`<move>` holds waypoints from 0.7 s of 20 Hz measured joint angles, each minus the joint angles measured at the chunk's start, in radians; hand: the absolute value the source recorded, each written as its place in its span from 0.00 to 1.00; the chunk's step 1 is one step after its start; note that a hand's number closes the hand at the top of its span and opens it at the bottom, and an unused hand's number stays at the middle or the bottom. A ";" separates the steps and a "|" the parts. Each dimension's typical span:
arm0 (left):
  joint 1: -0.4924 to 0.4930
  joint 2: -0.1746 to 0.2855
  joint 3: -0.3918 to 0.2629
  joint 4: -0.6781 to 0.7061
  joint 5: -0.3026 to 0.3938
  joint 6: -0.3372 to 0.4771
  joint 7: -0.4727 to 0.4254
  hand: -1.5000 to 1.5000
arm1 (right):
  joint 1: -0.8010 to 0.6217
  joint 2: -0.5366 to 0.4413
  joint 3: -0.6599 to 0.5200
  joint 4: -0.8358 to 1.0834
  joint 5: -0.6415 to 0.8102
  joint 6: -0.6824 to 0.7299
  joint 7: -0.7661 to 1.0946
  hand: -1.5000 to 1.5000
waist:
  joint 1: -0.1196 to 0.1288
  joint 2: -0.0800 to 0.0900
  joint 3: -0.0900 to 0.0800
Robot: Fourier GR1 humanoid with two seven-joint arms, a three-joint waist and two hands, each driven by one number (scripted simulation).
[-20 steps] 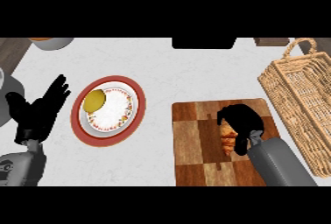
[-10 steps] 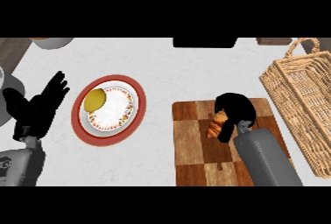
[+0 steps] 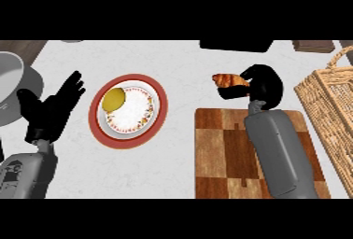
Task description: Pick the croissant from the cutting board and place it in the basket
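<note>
My right hand (image 3: 258,86) is curled round the brown croissant (image 3: 228,80), whose left end sticks out past the fingers. Hand and croissant are held above the counter just beyond the far edge of the wooden cutting board (image 3: 221,154). The wicker basket (image 3: 334,105) stands to the right of the hand, apart from it. My left hand (image 3: 52,109) rests open at the left, fingers up, beside the plate.
A red-rimmed plate (image 3: 127,112) with a yellow round food item (image 3: 114,98) lies left of the board. A grey round object (image 3: 14,88) sits at the far left edge. Dark objects line the counter's far edge.
My right hand has lifted the croissant off the cutting board and carried it away from me, past the board's far edge. The left hand has stayed still.
</note>
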 measured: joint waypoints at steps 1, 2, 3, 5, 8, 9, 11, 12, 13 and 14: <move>-0.007 -0.004 -0.006 0.000 -0.001 -0.002 0.001 0.50 | -0.031 0.002 0.003 0.000 0.001 -0.063 0.023 1.00 | 0.009 0.001 0.000; -0.011 -0.002 -0.007 0.003 0.001 -0.007 0.001 0.50 | -0.061 0.003 0.007 0.003 0.010 -0.124 0.038 1.00 | 0.018 0.002 -0.001; -0.018 0.000 -0.008 0.004 0.002 -0.011 0.003 0.50 | -0.087 0.004 0.019 0.013 0.027 -0.182 0.052 1.00 | 0.024 0.002 -0.002; -0.026 -0.008 -0.014 0.009 -0.001 -0.008 0.005 0.50 | -0.144 0.005 0.037 0.046 0.078 -0.277 0.083 1.00 | 0.025 0.001 -0.003; -0.033 -0.008 -0.015 0.017 -0.006 -0.005 0.010 0.50 | -0.243 0.005 0.054 0.117 0.175 -0.374 0.155 1.00 | 0.024 -0.001 -0.006; -0.031 -0.008 -0.013 0.021 -0.008 -0.003 0.004 0.50 | -0.275 0.004 0.057 0.142 0.205 -0.392 0.172 1.00 | 0.020 -0.002 -0.006; -0.035 -0.012 -0.016 0.022 -0.013 0.004 0.011 0.50 | -0.342 0.003 0.054 0.194 0.264 -0.409 0.204 1.00 | 0.013 -0.005 -0.007; -0.022 -0.009 -0.011 0.023 -0.012 0.002 0.001 0.50 | -0.370 0.003 0.043 0.219 0.298 -0.412 0.216 1.00 | 0.008 -0.007 -0.007; -0.026 -0.008 -0.008 0.025 -0.011 0.004 0.004 0.50 | -0.402 0.003 0.029 0.243 0.327 -0.411 0.231 1.00 | 0.001 -0.008 -0.007; -0.018 -0.006 -0.005 0.024 -0.010 0.003 0.001 0.50 | -0.428 0.002 0.024 0.265 0.354 -0.411 0.247 1.00 | -0.002 -0.010 -0.007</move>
